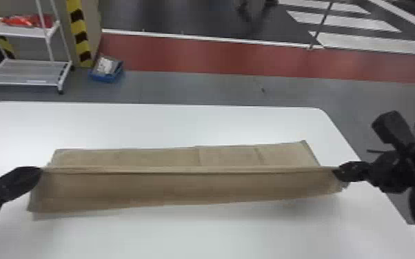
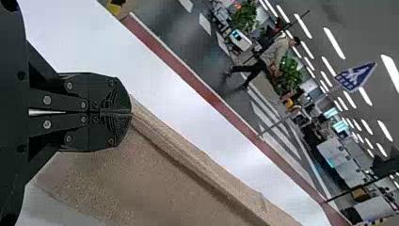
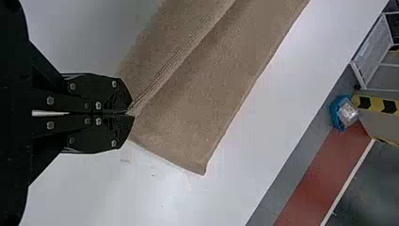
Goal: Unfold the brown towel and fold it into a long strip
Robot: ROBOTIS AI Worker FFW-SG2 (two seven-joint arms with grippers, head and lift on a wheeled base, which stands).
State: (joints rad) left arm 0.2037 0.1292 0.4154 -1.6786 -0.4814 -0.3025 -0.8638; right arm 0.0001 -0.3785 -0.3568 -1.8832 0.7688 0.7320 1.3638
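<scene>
The brown towel (image 1: 189,187) spans the white table as a long, narrow strip, its middle edge lifted and stretched taut between both grippers, with a layer lying flat behind it. At the left end of that raised edge my left gripper (image 1: 40,170) is shut on the towel. My right gripper (image 1: 336,170) pinches the right end of the same edge. In the left wrist view the left gripper (image 2: 131,113) has its fingers together on the towel (image 2: 188,165). The right wrist view has the right gripper (image 3: 131,114) closed on a corner of the fold, with the towel (image 3: 202,99) running away from it.
The white table (image 1: 182,127) has rounded far corners. Beyond it on the floor stand a white shelf cart (image 1: 27,72) and a blue bin (image 1: 107,70), beside a yellow-and-black striped post (image 1: 79,32).
</scene>
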